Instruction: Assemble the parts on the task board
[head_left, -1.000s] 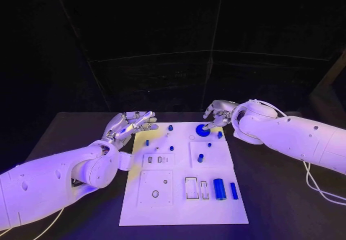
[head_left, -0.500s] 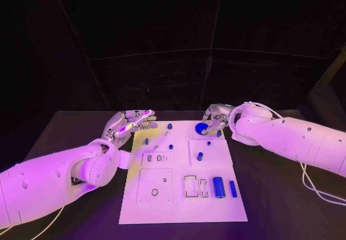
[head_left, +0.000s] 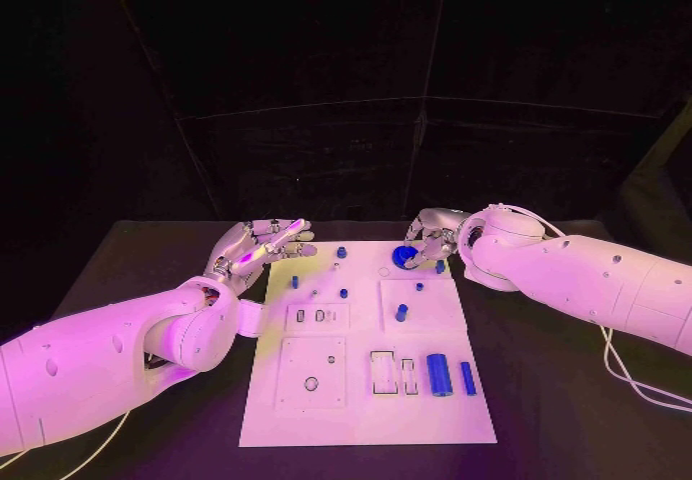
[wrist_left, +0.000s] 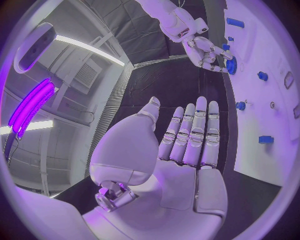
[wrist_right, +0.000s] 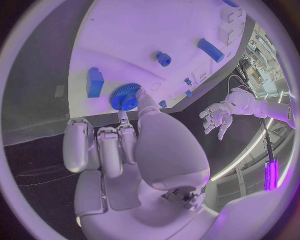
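Right hand (head_left: 428, 235) is at the far right corner of the board (head_left: 368, 420), pinching a blue gear (head_left: 404, 256) between thumb and a finger. Right wrist view confirms it: gear (wrist_right: 125, 97) sits at the fingertips (wrist_right: 139, 93), toothed rim visible, close over the white plate (can't tell if it touches the surface). A blue block (wrist_right: 95, 82) lies just beside the gear on the board, and a small blue peg (wrist_right: 164, 59) stands further in.

Left hand (head_left: 260, 246) is off the board's far left edge, palm sideways, fingers straight and held nearly together, holding nothing. Left wrist view shows the flat palm (wrist_left: 181, 150) with the board edge beside it, apart from it, no part in contact.

Gear is well apart from the left hand, across the far end of the board.

Rest of the board, head view: small blue pegs near the far end (head_left: 340, 253), another pair mid-board (head_left: 343, 293), a taller peg (head_left: 400, 313) right of centre. Two blue cylinders (head_left: 438, 374) lie side by side near the right edge, next to rectangular slots (head_left: 382, 372). A square plate with an oval hole (head_left: 312, 383) sits on the near left.
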